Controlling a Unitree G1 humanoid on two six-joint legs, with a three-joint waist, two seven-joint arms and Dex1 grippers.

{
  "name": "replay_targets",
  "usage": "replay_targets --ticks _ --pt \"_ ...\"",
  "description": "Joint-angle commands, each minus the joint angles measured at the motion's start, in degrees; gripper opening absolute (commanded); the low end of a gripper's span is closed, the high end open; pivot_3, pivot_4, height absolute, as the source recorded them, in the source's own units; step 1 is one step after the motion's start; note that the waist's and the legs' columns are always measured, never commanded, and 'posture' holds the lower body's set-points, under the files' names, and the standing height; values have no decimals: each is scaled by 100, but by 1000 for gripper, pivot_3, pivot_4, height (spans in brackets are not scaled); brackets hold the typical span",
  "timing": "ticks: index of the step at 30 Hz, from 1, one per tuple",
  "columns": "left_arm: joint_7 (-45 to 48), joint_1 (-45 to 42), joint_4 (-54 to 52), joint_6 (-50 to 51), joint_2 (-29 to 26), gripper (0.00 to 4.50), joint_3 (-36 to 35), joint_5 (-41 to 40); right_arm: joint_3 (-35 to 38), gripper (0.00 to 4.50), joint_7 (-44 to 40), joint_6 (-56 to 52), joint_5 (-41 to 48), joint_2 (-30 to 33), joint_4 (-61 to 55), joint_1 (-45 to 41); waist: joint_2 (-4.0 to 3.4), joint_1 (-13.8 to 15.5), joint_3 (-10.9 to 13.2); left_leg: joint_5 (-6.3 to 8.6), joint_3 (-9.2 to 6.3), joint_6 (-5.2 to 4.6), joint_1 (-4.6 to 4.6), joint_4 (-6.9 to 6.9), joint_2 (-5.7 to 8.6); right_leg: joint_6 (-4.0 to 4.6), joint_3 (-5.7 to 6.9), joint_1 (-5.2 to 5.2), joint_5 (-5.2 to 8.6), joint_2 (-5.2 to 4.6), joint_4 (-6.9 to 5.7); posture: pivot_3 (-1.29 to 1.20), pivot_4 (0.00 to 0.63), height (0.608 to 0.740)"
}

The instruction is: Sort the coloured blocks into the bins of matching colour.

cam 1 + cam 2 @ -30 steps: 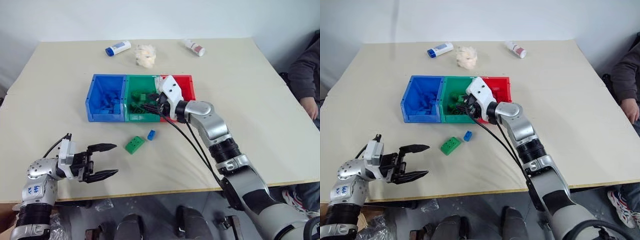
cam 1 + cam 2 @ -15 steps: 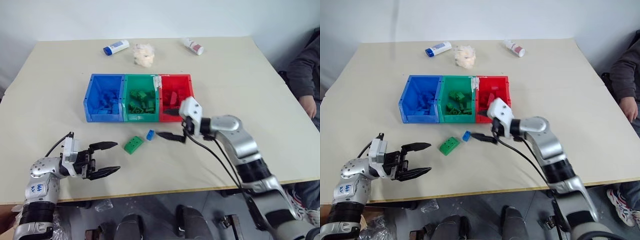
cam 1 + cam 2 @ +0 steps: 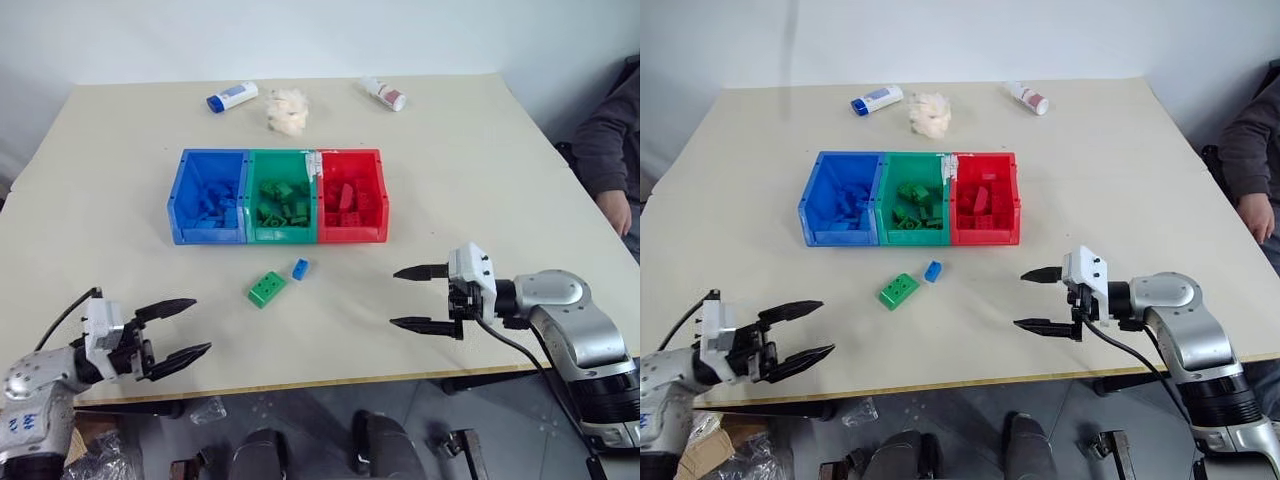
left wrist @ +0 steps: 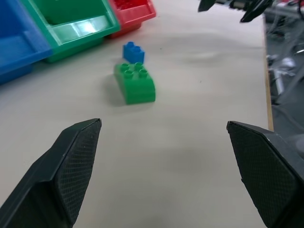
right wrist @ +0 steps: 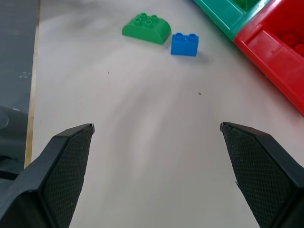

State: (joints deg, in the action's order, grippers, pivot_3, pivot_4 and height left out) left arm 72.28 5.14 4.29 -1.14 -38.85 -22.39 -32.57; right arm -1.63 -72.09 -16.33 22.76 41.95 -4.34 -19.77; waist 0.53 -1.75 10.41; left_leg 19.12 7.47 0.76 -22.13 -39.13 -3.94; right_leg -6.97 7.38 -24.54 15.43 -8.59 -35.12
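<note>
Two bricks left on the bench – both tools wide open and empty.

Head views: the green brick [image 3: 267,289] and the small blue brick [image 3: 300,268] lie just beside each other at 6 o'clock of the green bin [image 3: 282,198], which sits between the blue bin [image 3: 208,198] and red bin [image 3: 352,196]; the left tool [image 3: 165,328] hovers at 8 o'clock of the bricks, the right tool [image 3: 425,298] at 3 o'clock, each well apart from them. Left wrist view: the green brick [image 4: 135,83] shows a rounded edge and studs – probably light, hard, a bit slick. Right wrist view: the blue brick [image 5: 184,43] is upright; pinching the flat long sides looks safest, since it could skid or tip.
</note>
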Motion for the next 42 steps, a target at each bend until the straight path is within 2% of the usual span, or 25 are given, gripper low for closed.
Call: replay_targets --ticks 1,5,11,19,23,24,25,33,39,42 --pt "-261 137 -412 111 -11 4500 -166 -114 95 4450 23 72 135 -74 -56 -129 0 30 0 0 0 0 0 0 0 1 0 0 0 0 0 0 150 740" --pt "-490 130 -739 378 54 4500 89 -90 35 4450 -70 110 189 -173 -31 -200 0 37 0 0 -1 -1 -2 -1 1 1 2 1 -1 0 1 0 150 740" --pt "-968 -440 -963 682 354 4500 951 277 1 4450 11 209 123 -330 26 -306 0 33 0 -1 2 -2 -1 -5 2 1 1 3 -2 0 -2 0 150 740" --pt "-1991 -1471 -245 599 762 4500 1803 1430 47 4450 357 315 72 -528 -166 -180 0 35 -1 -6 2 1 0 -7 5 1 1 3 -3 0 -11 0 150 740" --pt "-1842 -1674 110 298 800 4500 2154 1714 78 4450 557 345 85 -554 -330 -15 0 27 -1 -6 3 1 -2 -7 5 0 1 1 -3 1 -7 0 150 740" --pt "-1836 -1694 171 260 804 4094 2174 1736 92 4500 606 350 89 -555 -369 22 0 33 -1 -6 3 1 -1 -7 5 0 1 2 -3 0 -8 0 150 740" --pt "-1801 -1722 235 187 800 3924 2192 1751 105 4500 650 346 97 -553 -401 56 0 35 -1 -6 3 1 -1 -7 5 0 0 2 -3 0 -8 0 150 740" --pt "-2044 -1852 470 -2 792 1428 2184 1981 158 4500 820 358 129 -525 -499 211 -2 55 -2 -9 2 -1 4 -10 5 0 -2 5 -3 -1 -18 0 150 740" --pt "-2191 -1860 198 128 875 1430 1976 1718 252 4500 824 385 192 -496 -446 289 -2 73 -2 -11 2 -1 4 -12 5 1 -4 4 -3 -1 -22 0 150 740" --pt "-2178 -1988 -160 585 916 1430 1852 1297 375 4500 923 353 234 -514 -441 321 -2 98 -2 -11 2 -1 4 -13 5 1 -4 4 -3 0 -22 0 150 740"
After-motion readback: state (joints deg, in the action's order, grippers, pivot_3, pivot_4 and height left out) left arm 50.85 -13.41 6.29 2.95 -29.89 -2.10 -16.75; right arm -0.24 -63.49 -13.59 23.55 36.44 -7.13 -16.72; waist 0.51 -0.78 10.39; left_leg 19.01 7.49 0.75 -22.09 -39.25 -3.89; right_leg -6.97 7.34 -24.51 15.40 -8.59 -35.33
